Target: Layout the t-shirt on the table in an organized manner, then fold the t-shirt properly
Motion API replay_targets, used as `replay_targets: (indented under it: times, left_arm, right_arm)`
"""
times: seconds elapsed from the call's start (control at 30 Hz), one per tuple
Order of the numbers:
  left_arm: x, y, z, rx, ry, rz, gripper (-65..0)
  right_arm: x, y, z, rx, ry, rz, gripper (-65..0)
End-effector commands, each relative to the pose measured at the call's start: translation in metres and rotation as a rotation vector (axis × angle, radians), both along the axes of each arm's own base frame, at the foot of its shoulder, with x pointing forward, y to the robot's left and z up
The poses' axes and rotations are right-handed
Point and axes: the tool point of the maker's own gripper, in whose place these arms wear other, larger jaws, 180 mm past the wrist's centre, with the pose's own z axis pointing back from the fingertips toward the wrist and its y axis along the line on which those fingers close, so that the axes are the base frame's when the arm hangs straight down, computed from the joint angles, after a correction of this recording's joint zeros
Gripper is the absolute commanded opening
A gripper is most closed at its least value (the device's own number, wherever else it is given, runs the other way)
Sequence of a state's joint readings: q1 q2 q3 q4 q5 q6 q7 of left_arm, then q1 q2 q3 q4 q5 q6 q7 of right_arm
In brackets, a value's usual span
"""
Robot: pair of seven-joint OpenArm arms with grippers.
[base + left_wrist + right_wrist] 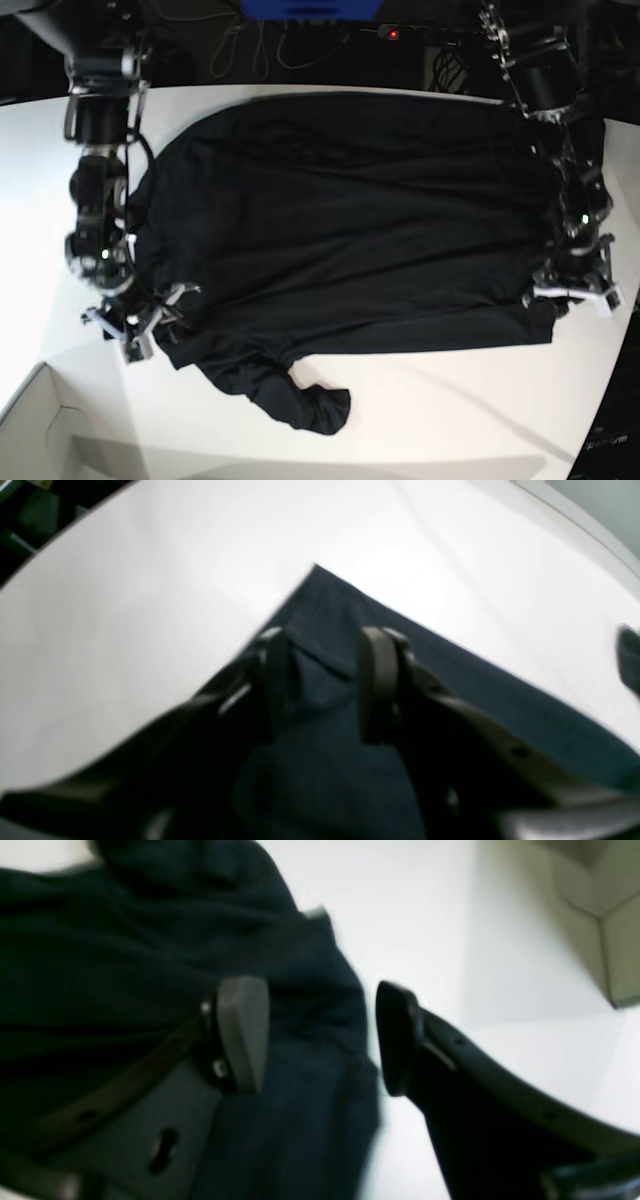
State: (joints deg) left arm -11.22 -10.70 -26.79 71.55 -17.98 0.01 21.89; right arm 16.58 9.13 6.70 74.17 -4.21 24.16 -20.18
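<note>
I count one t-shirt (340,230), one table (450,410), one cardboard box (40,430), and my two hands: left hand (578,297), right hand (140,325).

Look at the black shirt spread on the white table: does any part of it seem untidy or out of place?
Yes. The thin black fabric t-shirt lies mostly flat on the large white table, but one sleeve at the near edge is bunched and twisted into a crumpled lump instead of lying spread.

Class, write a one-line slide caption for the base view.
Black t-shirt spread across the white table, one end effector at each side edge.
</note>
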Motion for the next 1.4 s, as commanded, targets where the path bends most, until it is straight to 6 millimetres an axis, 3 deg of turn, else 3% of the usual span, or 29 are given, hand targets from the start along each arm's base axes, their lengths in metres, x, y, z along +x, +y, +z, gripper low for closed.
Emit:
replay_targets:
  times: [0.0,0.07,0.23,0.4,0.73,1.37]
  left_arm:
    - [0.016,0.007,0.015,0.007,-0.043,0.01,-42.1]
    - [0.029,0.008,0.0,-0.039,-0.005,0.022,-42.1]
    - [0.052,0.015,-0.012,-0.095,0.042,0.039,-42.1]
    - [0.064,0.016,-0.015,-0.107,0.027,0.06,-42.1]
    - [0.053,0.023,-0.03,-0.106,0.042,0.087,-42.1]
    - [0.051,0.03,-0.027,-0.105,0.042,0.13,-42.3]
  right_arm:
    - [-0.001,0.006,0.021,0.017,-0.073,0.013,-30.3]
    - [-0.027,0.02,0.012,0.033,-0.066,0.022,-30.4]
    - [-0.077,0.04,-0.018,0.062,0.002,0.038,-30.5]
    - [-0.098,0.04,-0.037,0.068,0.056,0.034,-30.6]
    - [-0.101,0.039,-0.041,0.063,0.067,0.034,-30.6]
    - [-0.102,0.039,-0.043,0.064,0.073,0.035,-30.6]
